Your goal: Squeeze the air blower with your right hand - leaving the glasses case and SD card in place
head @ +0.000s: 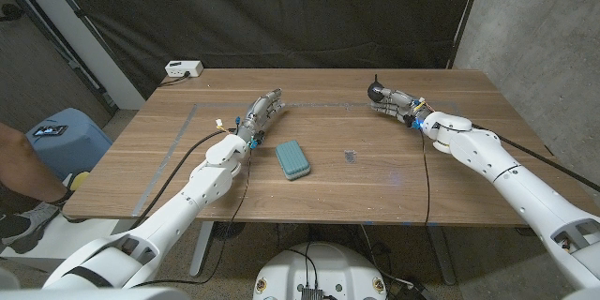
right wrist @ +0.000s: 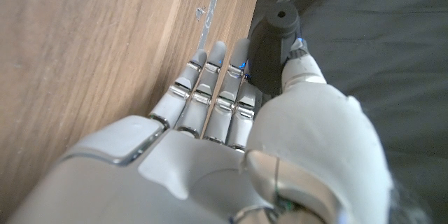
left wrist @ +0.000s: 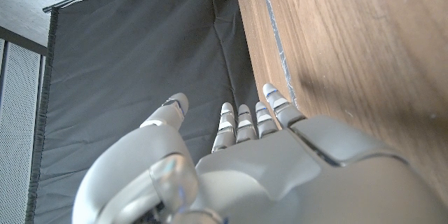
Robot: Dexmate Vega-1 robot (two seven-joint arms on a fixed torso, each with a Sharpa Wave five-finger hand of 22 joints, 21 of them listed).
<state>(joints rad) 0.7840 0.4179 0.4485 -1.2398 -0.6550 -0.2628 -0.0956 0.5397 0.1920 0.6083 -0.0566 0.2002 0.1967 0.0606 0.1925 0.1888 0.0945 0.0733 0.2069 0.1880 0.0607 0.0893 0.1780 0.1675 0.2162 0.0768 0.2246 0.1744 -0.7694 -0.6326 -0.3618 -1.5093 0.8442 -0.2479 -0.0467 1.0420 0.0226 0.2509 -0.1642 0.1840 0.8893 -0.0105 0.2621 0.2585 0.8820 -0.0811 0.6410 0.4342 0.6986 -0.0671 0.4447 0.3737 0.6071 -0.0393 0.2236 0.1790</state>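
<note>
Here the right robot hand [head: 392,105], upper right of the frame, clasps the upright air blower [right wrist: 271,42] between thumb and fingers; left robot hand [head: 263,112] waits, fingers apart.

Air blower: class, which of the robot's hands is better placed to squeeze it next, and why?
Right. The right hand already wraps the blower at the far edge; the left hand stands open, well away.

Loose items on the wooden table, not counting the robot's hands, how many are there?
3: the teal glasses case near the middle, the small SD card to its right, the black air blower in the right hand.
</note>
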